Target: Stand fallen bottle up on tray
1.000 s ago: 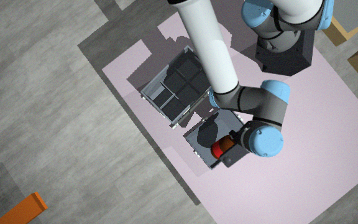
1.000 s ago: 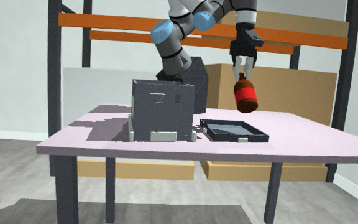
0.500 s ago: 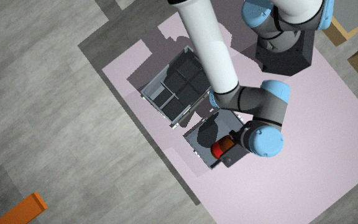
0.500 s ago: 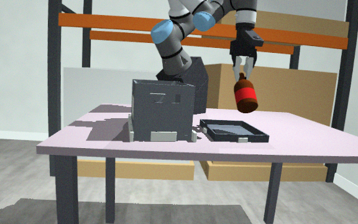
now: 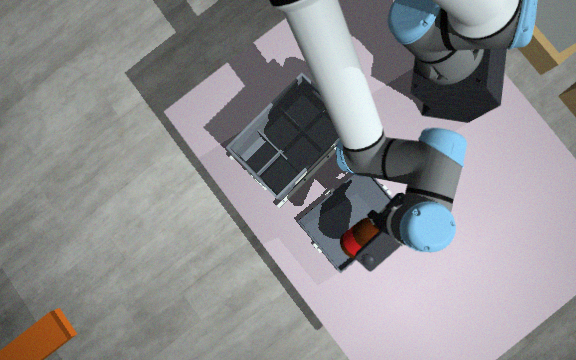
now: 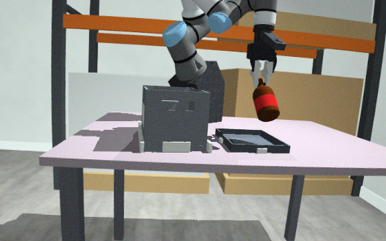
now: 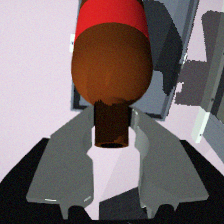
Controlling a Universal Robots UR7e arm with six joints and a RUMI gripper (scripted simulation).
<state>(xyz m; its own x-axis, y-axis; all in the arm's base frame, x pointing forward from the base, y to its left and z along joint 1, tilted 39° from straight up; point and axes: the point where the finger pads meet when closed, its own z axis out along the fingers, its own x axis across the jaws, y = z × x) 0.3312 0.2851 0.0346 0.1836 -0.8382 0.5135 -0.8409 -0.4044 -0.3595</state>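
Observation:
A brown bottle with a red label (image 6: 265,102) hangs neck up, slightly tilted, well above the dark tray (image 6: 252,140). My gripper (image 6: 261,78) is shut on the bottle's neck. In the wrist view the two grey fingers clamp the brown neck, with the bottle body (image 7: 111,55) below and the tray (image 7: 165,65) beneath it. In the overhead view the bottle (image 5: 359,236) sits over the tray's right part (image 5: 340,222), partly hidden by the wrist.
A tall dark crate (image 6: 175,118) (image 5: 288,140) with dividers stands just left of the tray on the pink table. The robot base (image 5: 460,90) is behind. A shelf rack with orange beams and cardboard boxes stands behind the table.

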